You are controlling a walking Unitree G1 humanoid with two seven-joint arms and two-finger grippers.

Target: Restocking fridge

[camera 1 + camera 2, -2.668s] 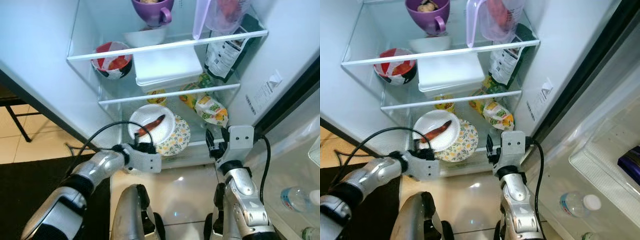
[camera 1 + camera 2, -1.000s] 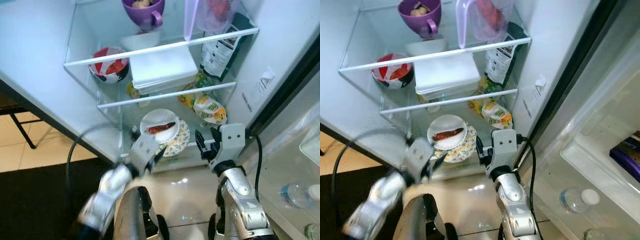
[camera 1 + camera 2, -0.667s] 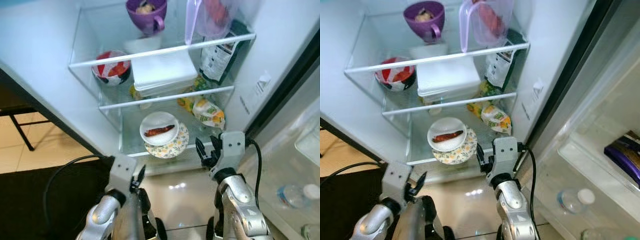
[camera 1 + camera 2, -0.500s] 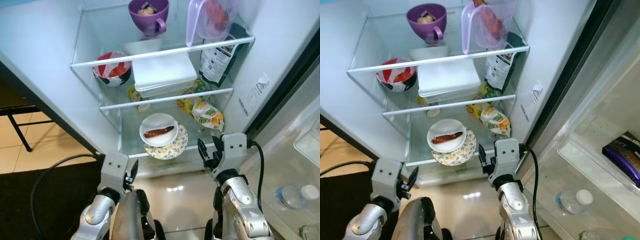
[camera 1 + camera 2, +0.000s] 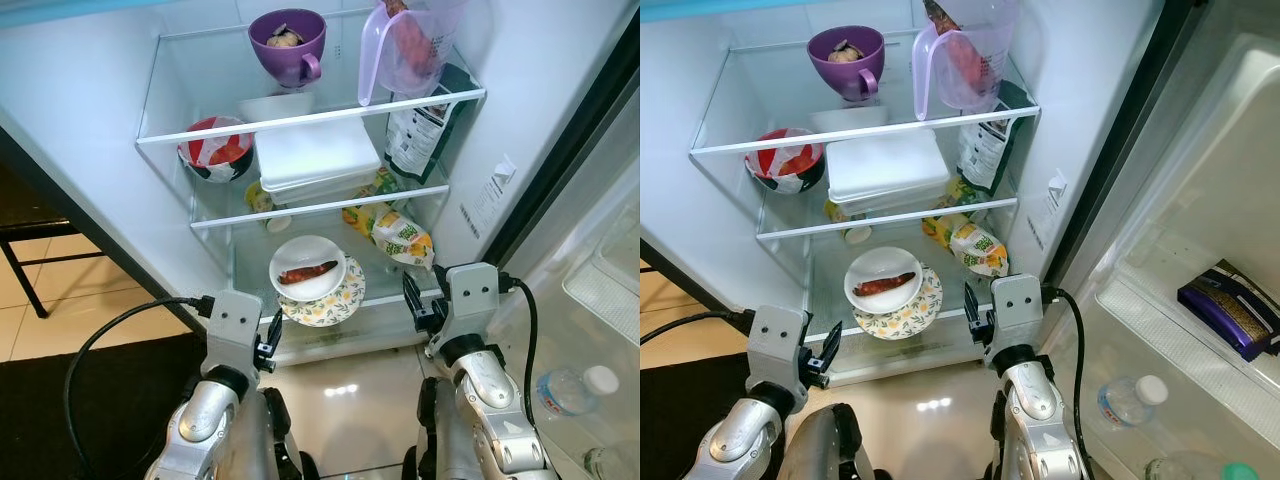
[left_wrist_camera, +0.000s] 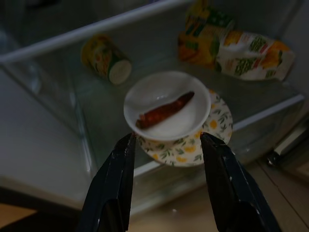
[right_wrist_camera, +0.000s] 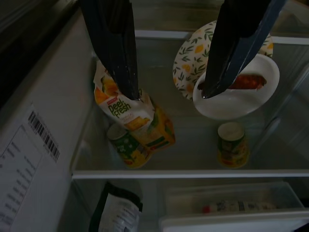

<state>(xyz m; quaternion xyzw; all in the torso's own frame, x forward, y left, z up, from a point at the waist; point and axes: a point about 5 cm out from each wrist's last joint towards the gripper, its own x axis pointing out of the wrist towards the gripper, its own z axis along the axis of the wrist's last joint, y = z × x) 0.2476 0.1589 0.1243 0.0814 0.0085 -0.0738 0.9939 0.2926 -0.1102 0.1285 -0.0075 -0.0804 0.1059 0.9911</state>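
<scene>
The fridge stands open before me. On its lowest glass shelf a small white plate (image 5: 322,259) with a red sausage (image 5: 308,271) rests on a floral plate (image 5: 338,301). My left gripper (image 5: 270,337) is low in front of the shelf edge, open and empty; in the left wrist view the left gripper (image 6: 166,138) points at the two plates from a short distance. My right gripper (image 5: 412,303) is open and empty by the shelf's right front corner, and the right gripper (image 7: 170,93) faces the snack bag (image 7: 126,110) and the plates.
Upper shelves hold a purple mug (image 5: 288,40), a clear pitcher (image 5: 405,50), a red-and-white bowl (image 5: 215,148), a white lidded box (image 5: 315,155) and a dark bag (image 5: 420,125). Snack bags (image 5: 400,235) lie right of the plates. The door (image 5: 1200,250) at right holds a water bottle (image 5: 1130,400).
My left gripper has drawn back from the plates to a spot low in front of the fridge. The plates stay on the shelf. The camera has shifted slightly.
</scene>
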